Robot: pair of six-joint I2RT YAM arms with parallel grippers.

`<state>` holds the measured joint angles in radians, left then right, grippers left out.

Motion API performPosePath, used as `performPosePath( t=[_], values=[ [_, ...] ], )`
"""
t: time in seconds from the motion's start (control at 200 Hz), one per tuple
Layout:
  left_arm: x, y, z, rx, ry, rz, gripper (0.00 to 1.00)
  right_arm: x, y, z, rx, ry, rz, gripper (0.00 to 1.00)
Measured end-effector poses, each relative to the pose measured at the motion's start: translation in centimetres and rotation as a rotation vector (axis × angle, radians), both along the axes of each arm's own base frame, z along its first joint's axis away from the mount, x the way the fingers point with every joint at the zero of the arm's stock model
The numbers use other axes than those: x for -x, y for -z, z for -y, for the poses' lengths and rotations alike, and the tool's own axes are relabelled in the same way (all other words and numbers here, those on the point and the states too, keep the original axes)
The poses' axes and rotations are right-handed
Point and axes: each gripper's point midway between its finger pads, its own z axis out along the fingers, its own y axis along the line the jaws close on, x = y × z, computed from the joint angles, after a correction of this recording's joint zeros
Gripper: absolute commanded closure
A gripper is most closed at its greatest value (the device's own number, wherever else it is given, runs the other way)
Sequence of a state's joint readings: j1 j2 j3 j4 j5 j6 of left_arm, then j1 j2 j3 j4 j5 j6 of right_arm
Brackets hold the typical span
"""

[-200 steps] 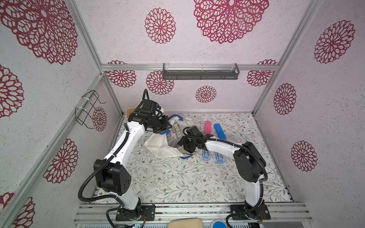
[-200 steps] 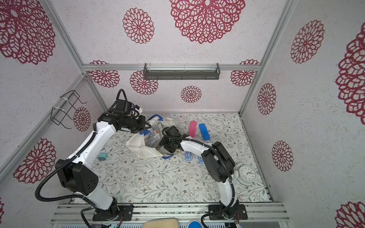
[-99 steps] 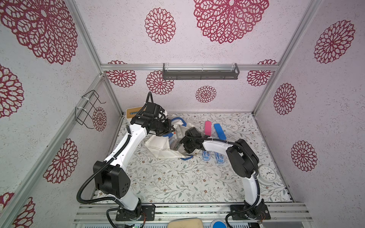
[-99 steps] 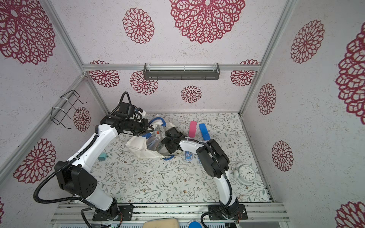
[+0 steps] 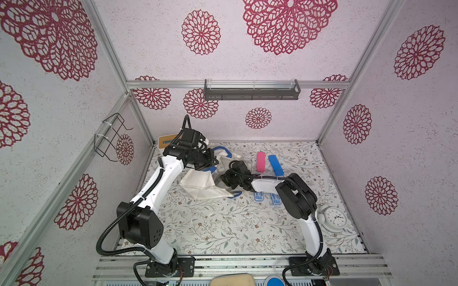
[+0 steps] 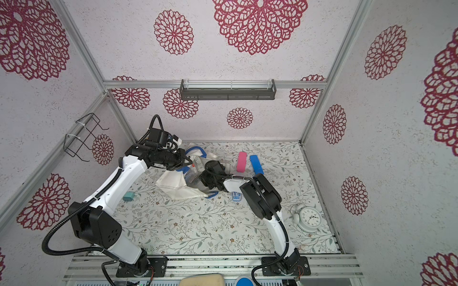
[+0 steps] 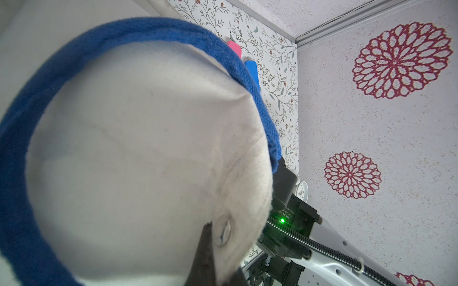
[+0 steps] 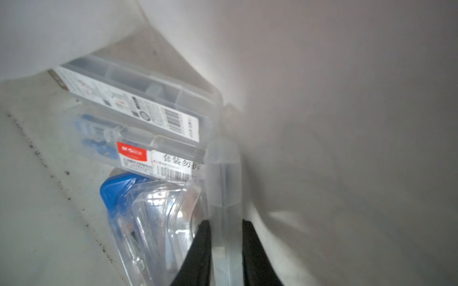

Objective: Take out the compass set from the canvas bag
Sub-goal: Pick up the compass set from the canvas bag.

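Now the right gripper point(image 8: 225, 224), spread a second ago, pinches what is judged the compass set point(image 8: 224, 178), clear-cased, inside the canvas bag point(image 5: 198, 182) at table centre's ten o'clock; the left gripper point(image 5: 211, 161) clamps the bag's rim. Withdrawal can begin.

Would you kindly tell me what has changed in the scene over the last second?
The right pincer pushed deeper into the canvas bag and closed on the edge of a clear plastic case; its elbow swung toward the bag. Unchanged: the left pincer stays shut on the bag's rim, and the pink case and blue case lie where they were.
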<state>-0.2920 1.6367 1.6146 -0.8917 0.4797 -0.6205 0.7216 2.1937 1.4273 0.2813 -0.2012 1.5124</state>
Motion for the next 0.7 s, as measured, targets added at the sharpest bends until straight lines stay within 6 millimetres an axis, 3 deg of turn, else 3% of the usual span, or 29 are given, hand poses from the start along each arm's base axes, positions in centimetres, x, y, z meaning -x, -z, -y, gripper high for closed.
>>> performPosePath(
  t=[0.3,0.41,0.565,0.7],
  values=[
    [-0.6,-0.1,-1.3,0.004,-0.030,0.000,1.00,1.3,-1.0,0.8,0.027,-0.065,0.042,0.86],
    [-1.0,-0.4,-2.0,0.009,-0.047,0.005,1.00,1.7,-3.3,1.4,0.031,-0.090,0.081,0.86],
    [-1.5,-0.7,-2.7,0.014,-0.065,0.015,1.00,1.6,-8.0,2.0,0.006,-0.117,0.173,0.86],
    [-1.8,-0.9,-2.9,0.017,-0.070,0.027,1.00,1.4,-10.3,2.9,0.008,-0.129,0.227,0.86]
  ],
)
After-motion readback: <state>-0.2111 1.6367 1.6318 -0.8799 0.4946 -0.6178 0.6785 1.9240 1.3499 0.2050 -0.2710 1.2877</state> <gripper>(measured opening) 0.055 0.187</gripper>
